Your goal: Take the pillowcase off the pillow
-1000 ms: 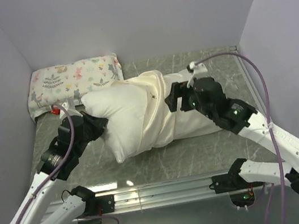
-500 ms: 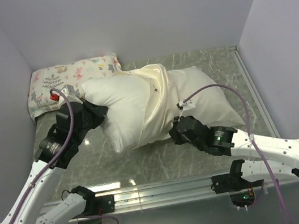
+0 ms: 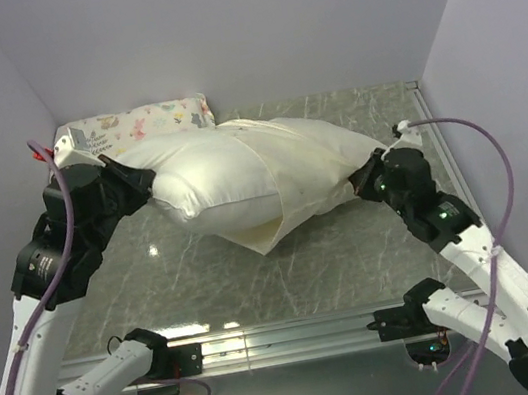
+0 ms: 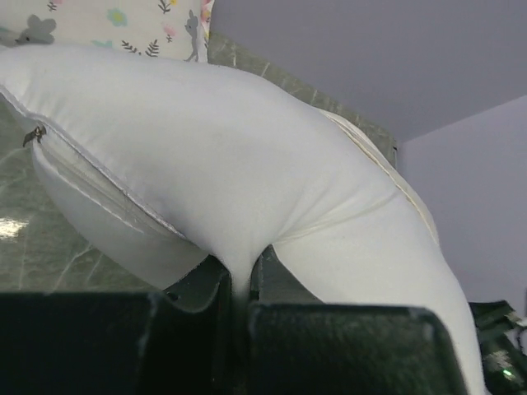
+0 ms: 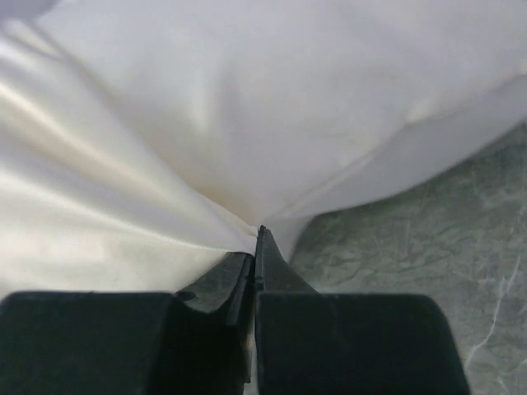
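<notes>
The pillow (image 3: 194,174) is held up, stretched over the middle of the table (image 3: 336,266), running from the left gripper (image 3: 143,182) to the right gripper (image 3: 363,181). Its bare white end is pointing left, while the cream pillowcase (image 3: 304,165) is covering the right part and hanging in a loose point along the near edge. Whether the underside is touching the table cannot be told.

The left gripper is clenching the bare end of the pillow. In the left wrist view its fingers (image 4: 216,284) are pressing together with a fold of white cloth squeezed between them, and the pillow (image 4: 206,156) is bulging up and away from that pinch. A small zipper pull (image 4: 33,134) is dangling from the seam on the left side of that view.

The right gripper (image 5: 257,237) is biting the opposite end. Its jaws are standing closed to a thin slit with shiny cream pillowcase (image 5: 107,189) gathered into the tips, and the cloth is fanning out from there in taut creases.

Behind the left end, a smaller flower-print pillow (image 3: 145,123) is sitting against the back wall (image 3: 236,30) in the far left corner. It is close to the white pillow, but whether they are touching cannot be told.
</notes>
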You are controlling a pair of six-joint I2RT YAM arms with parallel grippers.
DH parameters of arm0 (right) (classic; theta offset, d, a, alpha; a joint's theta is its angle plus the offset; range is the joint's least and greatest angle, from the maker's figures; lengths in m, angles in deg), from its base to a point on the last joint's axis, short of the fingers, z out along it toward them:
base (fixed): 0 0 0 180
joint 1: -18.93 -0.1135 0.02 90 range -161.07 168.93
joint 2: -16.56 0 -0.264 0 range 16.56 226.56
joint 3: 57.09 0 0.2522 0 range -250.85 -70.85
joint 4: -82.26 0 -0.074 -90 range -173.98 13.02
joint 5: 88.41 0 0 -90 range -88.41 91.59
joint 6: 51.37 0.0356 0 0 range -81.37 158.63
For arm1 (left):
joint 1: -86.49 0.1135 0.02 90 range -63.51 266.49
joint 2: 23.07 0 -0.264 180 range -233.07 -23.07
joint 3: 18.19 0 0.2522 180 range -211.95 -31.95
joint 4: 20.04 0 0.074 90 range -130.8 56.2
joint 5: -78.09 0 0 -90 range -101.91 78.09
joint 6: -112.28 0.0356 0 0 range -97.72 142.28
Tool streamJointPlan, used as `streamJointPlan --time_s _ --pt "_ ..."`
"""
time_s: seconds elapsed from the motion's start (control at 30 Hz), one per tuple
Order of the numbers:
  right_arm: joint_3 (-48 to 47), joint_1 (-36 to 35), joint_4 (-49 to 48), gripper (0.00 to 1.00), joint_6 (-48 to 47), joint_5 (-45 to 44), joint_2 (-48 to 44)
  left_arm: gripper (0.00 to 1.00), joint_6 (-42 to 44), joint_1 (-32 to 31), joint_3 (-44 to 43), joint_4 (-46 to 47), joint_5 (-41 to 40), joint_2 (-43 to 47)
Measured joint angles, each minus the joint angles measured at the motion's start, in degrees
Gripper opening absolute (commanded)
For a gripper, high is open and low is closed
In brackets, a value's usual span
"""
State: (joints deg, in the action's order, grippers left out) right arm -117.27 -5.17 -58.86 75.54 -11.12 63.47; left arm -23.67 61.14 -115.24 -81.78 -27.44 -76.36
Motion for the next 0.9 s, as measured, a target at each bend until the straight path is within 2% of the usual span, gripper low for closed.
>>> streamJointPlan --time_s 0.13,0.33,0.37,0.47,0.53,0.67,0.73,0.77,0.87,0.9 --pt "-11.23 0.61 7.78 0.00 -2.12 4.85 -2.08 0.00 0.26 0.37 -0.79 -2.78 -1.79 -0.68" --pt "-33.75 -0.09 17.38 0.00 -6.86 9.79 3.58 0.01 -1.29 0.44 10.43 -1.77 -0.37 3.52" --pt "-35.89 -0.57 17.70 0.00 -7.58 10.27 5.07 0.08 -1.64 0.46 12.52 -1.57 0.26 4.13" --pt "-37.88 -4.66 17.68 0.00 -9.62 9.42 9.84 0.20 -1.97 0.70 18.08 -0.63 1.86 5.20" --pt "-37.13 -6.75 17.00 0.00 -10.82 9.33 14.86 0.25 -1.95 1.18 22.29 -0.15 2.38 6.29" --pt "-33.55 -7.32 9.84 0.00 -11.28 9.49 30.99 0.44 -1.75 2.01 28.50 -0.90 2.84 9.14" --pt "-32.61 -7.54 4.72 0.00 -11.23 9.73 40.61 0.54 -1.81 2.43 29.49 -0.92 3.50 10.58" --pt "-32.65 -7.63 1.86 0.00 -11.17 9.84 44.68 0.63 -1.68 2.43 29.46 -0.90 3.72 10.99" --pt "-34.71 -7.65 -5.44 0.00 -11.08 10.21 51.76 0.77 -1.25 2.49 27.54 -1.64 3.72 11.47" --pt "-36.28 -7.65 -6.69 0.00 -11.13 10.10 53.13 0.79 -0.68 2.56 26.25 -1.81 3.17 11.43"
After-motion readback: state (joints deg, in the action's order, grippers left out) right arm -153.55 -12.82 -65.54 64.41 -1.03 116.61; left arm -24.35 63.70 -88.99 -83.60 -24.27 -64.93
